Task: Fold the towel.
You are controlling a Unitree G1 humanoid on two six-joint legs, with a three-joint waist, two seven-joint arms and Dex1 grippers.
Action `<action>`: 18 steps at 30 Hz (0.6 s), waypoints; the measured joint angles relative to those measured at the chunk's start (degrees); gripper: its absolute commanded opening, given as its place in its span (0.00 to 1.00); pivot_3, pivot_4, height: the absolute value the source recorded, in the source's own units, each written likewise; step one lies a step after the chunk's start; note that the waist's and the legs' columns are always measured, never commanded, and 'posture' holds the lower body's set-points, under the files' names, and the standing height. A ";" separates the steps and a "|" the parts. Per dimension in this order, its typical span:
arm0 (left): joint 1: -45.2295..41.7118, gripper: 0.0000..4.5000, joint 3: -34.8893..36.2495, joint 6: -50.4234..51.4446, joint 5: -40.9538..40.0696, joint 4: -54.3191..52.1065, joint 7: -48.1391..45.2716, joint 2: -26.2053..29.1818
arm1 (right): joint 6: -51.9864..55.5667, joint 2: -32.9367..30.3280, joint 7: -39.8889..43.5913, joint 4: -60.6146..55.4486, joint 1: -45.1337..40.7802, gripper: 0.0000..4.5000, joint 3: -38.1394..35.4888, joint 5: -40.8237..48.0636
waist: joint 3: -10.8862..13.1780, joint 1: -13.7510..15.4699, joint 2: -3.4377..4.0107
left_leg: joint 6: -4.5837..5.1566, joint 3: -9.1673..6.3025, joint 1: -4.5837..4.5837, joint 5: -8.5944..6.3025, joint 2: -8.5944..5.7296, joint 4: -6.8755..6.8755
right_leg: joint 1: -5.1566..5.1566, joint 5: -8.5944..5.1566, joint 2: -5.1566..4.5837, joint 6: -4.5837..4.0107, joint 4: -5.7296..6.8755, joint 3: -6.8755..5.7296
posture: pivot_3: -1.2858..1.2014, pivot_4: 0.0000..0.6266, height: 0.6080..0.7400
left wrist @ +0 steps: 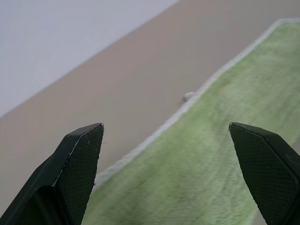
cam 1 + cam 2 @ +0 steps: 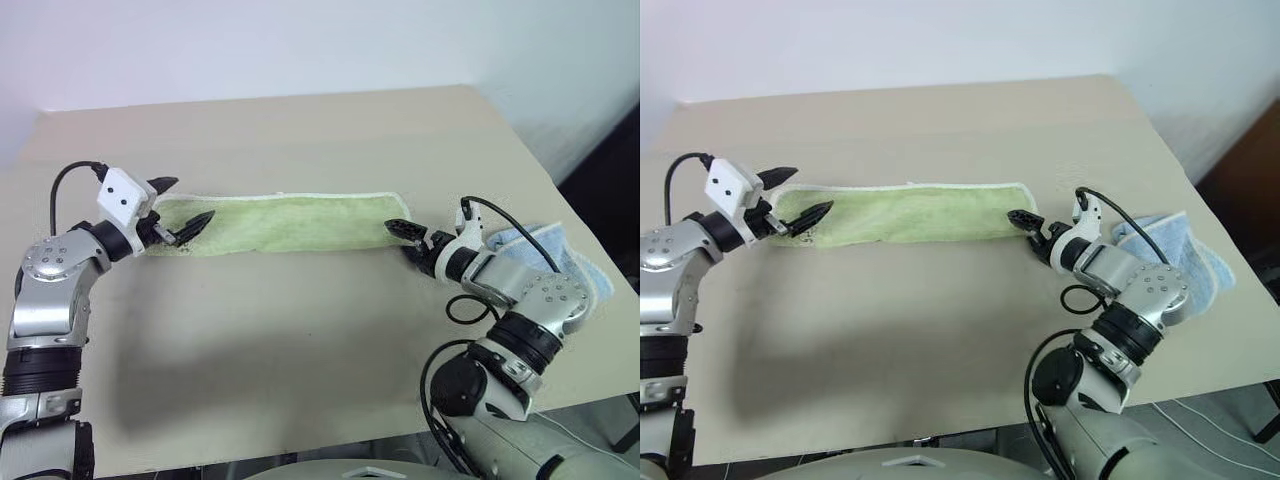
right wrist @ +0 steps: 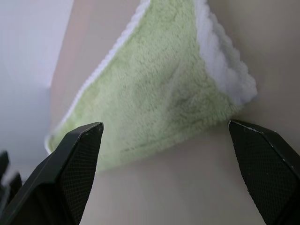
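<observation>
Slippage is the likely fault: both sets of jaws are spread wide and empty, so only the top layer might be pinched. On the tan table (image 2: 300, 330), the light green terry-cloth towel (image 2: 290, 222) lies as a long flat strip between left gripper (image 2: 178, 206) and right gripper (image 2: 412, 238), white-edged.

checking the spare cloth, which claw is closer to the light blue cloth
Right. The right claw sits at the green towel's right end, just left of the light blue cloth; the left claw is over the towel's far left end.
</observation>
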 measured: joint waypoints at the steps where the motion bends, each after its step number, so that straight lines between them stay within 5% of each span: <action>1: 0.57 1.00 -0.01 0.86 -0.48 -0.80 -0.48 0.02 | -1.38 0.51 -0.81 1.62 -1.15 1.00 -1.07 -0.23 | 0.00 -0.18 0.00 | 0.00 -0.02 0.01 0.00 0.00 0.00 | 0.01 0.00 0.01 0.00 0.01 0.00 | 0.52 0.24 0.91; 5: 2.43 1.00 -0.65 3.33 -2.06 -3.76 -2.66 -0.03 | -7.50 0.73 -2.42 7.11 -3.60 1.00 -1.54 -0.32 | 0.00 -1.01 0.00 | 0.01 -0.03 0.00 0.00 0.00 0.00 | 0.04 -0.01 0.01 0.00 -0.02 0.00 | 0.52 0.24 0.91; 18: 4.26 1.00 -1.99 5.51 -3.16 -6.10 -5.44 -0.02 | -14.93 -0.77 -6.41 11.59 -3.83 0.04 -0.73 2.12 | 0.02 -0.99 0.03 | 0.01 -0.06 -0.13 0.00 -0.01 -0.03 | -0.05 -0.05 0.01 -0.04 -0.08 0.00 | 0.52 0.24 0.91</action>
